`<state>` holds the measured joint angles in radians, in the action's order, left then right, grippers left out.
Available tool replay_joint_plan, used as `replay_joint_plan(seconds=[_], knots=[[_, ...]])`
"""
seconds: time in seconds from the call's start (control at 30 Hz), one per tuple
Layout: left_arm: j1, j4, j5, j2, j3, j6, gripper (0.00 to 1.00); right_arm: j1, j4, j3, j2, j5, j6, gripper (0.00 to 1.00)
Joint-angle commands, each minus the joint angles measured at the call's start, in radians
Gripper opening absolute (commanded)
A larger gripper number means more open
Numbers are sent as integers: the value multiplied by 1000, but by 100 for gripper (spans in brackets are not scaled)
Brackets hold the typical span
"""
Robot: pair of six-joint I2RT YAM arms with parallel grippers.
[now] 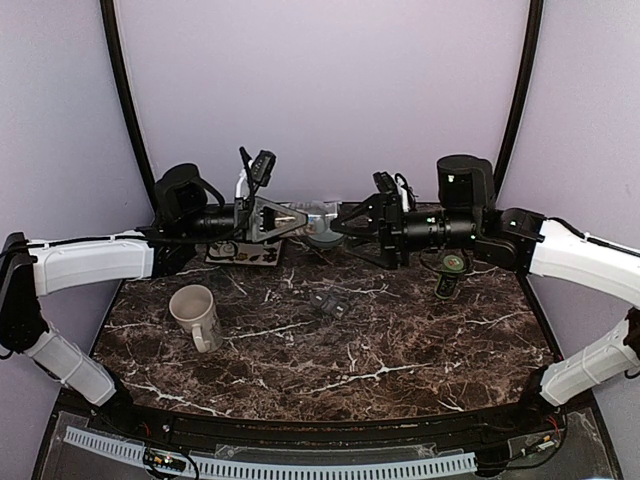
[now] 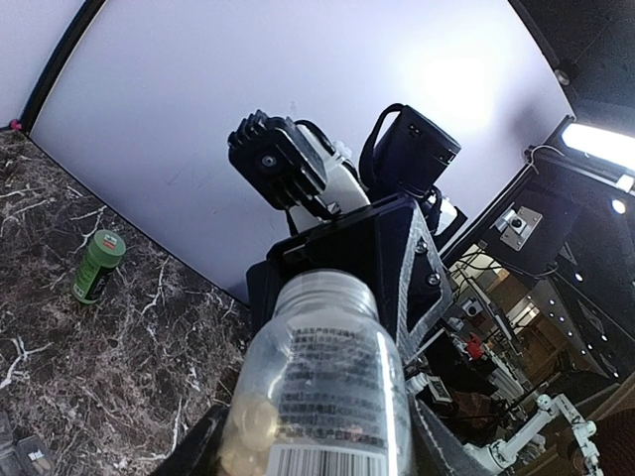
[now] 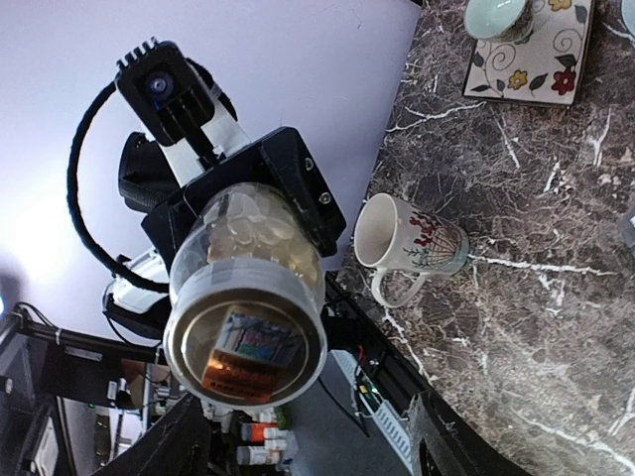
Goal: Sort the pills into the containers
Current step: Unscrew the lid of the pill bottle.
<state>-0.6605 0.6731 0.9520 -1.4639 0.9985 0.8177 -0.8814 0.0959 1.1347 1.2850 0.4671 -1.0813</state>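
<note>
At twelve o'clock, above the dark, white-veined marble table (image 1: 400, 340), the left gripper (image 1: 300, 219) is clamped on a clear cylindrical pill bottle (image 3: 246, 297) held level, pale round pills heaped inside against its labelled wall. The right gripper (image 1: 342, 222) faces the bottle's round end, its jaws standing apart, wider than the bottle. A cream ceramic mug (image 1: 197, 314) stands at eight o'clock, a small green capped bottle (image 1: 449, 272) at two o'clock, and a flowered square tile (image 1: 245, 254) at eleven.
</note>
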Motion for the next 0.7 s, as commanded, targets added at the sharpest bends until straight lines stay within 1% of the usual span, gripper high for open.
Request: replay_joint_plan(seconds=[0.0, 0.1, 0.3, 0.47, 0.53, 0.67], knots=[[-6, -18, 10, 67, -10, -61, 0, 7, -125, 34, 7, 31, -120, 69], [-7, -39, 10, 76, -12, -81, 0, 9, -148, 47, 17, 39, -159, 70], [-10, -67, 19, 83, -9, -109, 0, 12, -123, 83, 46, 36, -160, 69], [-12, -101, 23, 85, 1, -136, 0, 16, -111, 112, 77, 44, -154, 64], [-14, -110, 24, 86, 7, -146, 0, 17, -100, 124, 85, 44, -148, 57], [-13, -115, 14, 86, 11, -153, 0, 17, -72, 148, 103, 61, -129, 28]])
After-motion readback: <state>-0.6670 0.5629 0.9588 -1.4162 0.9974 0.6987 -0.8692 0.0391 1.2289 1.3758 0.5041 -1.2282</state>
